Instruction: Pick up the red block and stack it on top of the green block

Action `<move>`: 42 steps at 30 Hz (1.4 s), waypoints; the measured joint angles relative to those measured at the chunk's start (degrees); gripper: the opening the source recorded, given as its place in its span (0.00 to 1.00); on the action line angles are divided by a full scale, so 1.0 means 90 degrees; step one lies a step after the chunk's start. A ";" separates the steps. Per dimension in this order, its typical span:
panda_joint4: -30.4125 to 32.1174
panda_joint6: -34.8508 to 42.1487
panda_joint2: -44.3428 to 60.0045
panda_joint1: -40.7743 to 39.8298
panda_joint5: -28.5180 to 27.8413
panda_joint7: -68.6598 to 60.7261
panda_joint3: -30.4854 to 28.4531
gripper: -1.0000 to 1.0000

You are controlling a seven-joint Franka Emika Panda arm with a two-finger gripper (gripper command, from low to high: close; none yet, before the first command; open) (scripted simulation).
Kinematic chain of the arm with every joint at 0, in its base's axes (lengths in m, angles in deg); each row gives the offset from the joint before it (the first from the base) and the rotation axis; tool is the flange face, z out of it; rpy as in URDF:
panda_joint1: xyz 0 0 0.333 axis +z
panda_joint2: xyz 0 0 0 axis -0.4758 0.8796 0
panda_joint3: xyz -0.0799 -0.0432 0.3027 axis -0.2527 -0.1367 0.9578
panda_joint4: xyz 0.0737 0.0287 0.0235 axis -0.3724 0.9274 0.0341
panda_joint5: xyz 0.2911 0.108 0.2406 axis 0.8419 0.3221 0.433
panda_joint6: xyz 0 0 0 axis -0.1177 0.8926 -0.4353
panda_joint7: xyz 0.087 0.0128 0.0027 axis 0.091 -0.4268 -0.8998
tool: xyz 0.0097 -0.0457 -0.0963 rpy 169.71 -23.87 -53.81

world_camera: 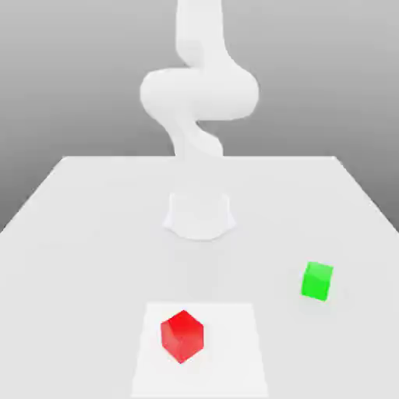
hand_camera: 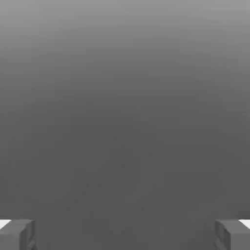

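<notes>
The red block (world_camera: 181, 336) rests on a pale square patch near the table's front edge, turned so one corner faces forward. The green block (world_camera: 317, 280) sits on the table toward the exterior view's right, a little farther back than the red one. The two blocks are well apart. In the hand view my gripper (hand_camera: 125, 234) is open: its two grey fingertips (hand_camera: 17, 234) stand far apart with nothing between them, and only plain grey background lies ahead. The white arm (world_camera: 199, 93) rises from its base at the table's middle and leaves the picture at the top.
The arm's round white base (world_camera: 199, 216) stands at the centre of the white table (world_camera: 86, 234), behind both blocks. A lighter square patch (world_camera: 199, 351) marks the table's front under the red block. Bare table surface lies between the blocks.
</notes>
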 joint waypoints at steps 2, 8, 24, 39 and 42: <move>0.0230 -0.0265 0.0496 0.0091 -0.0093 -0.0397 -0.0116 0.50; 0.0878 -0.1012 0.1884 0.0326 -0.0247 -0.1592 -0.0486 0.50; 0.2172 -0.3211 0.5598 0.0397 0.0611 -0.5020 -0.0711 0.50; 0.2231 -0.2929 0.5275 0.0328 0.0423 -0.4897 -0.0685 0.00; 0.2441 -0.2583 0.4703 0.0870 0.0397 -0.4628 -0.0390 0.00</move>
